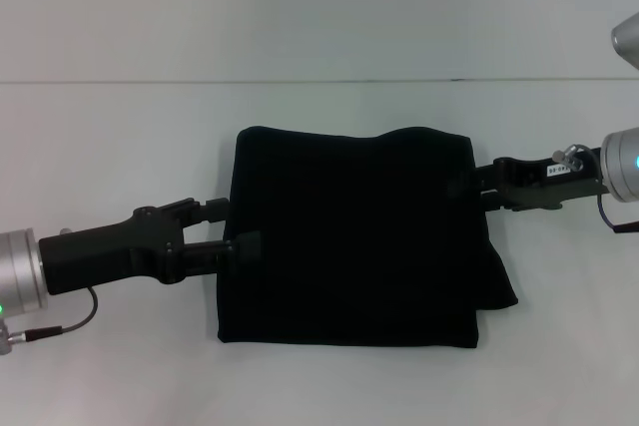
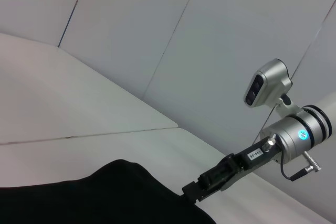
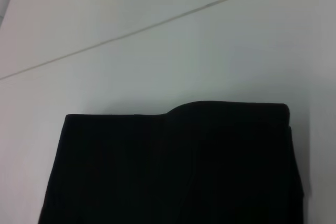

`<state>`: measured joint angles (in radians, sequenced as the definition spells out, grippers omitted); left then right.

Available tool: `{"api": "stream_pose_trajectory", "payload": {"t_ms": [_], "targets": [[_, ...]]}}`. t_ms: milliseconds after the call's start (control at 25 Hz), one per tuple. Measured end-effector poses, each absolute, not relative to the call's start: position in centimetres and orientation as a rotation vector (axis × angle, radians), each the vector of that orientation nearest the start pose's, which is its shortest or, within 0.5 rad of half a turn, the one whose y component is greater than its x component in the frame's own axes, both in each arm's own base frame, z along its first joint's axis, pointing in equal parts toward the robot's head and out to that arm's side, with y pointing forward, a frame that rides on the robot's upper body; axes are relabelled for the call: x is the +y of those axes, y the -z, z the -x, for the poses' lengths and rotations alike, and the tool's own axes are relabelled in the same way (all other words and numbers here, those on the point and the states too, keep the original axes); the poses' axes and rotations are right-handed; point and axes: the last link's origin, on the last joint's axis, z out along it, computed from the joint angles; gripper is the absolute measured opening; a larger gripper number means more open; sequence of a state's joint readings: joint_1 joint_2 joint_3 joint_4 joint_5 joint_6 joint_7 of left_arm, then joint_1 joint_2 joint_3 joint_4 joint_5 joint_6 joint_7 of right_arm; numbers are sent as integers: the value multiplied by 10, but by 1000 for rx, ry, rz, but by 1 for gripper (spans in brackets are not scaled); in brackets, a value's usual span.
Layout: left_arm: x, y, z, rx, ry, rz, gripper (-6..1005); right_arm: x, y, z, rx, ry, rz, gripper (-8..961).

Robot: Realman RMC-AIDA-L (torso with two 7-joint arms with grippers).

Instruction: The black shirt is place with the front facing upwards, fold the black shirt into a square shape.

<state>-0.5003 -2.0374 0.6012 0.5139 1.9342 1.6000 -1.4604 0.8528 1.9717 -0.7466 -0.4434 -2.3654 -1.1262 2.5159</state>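
The black shirt (image 1: 354, 236) lies flat on the white table (image 1: 120, 137), already folded into a compact, nearly square block between the two grippers. No lettering shows on the upper face, so the printed front seems to be tucked inside the folds. One layer sticks out past the block at the corner below the right gripper's fingers, which keeps the outline from being a clean square.

The left gripper (image 1: 238, 231) hovers over the shirt's left edge. Its two fingers (image 1: 225, 249) are spread apart, one above the other in the head view, with their tips held well above the cloth's border; no fabric is visibly pinched between them. That open pose at the edge suits either letting go of a fold or lining up to take the hem.

The right gripper (image 1: 477, 192) reaches in from the opposite side, its tip meeting the shirt's right edge near the upper corner. Black fingers against black cloth make the gap faint, but they are apart, not closed on the fabric. From the left wrist view the right gripper (image 2: 191, 192) ends right at the cloth's rim.

With both arms flanking the block symmetrically, the job looks close to finished, apart from the stray flap.
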Motion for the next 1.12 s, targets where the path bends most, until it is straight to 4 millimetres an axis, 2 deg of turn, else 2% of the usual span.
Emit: {"api": "stream_pose_trajectory", "payload": {"t_ms": [80,320,520,840,1120], "targets": [[316,-7,280,-917,910,2599,920,422,6,-252,1776,-258,2143,778],[318,-6,279,-914,911,2600,915,423,8,-253,1759,-238,2149,546],[317,-5,279,-917,911,2598,911,424,7,-254,1745,-233,2142,305],[316,-5,280,-921,919,2594,904,424,9,-252,1718,-200,2166,96],[316,-5,279,-923,922,2595,899,424,9,-253,1699,-211,2180,58]]}}
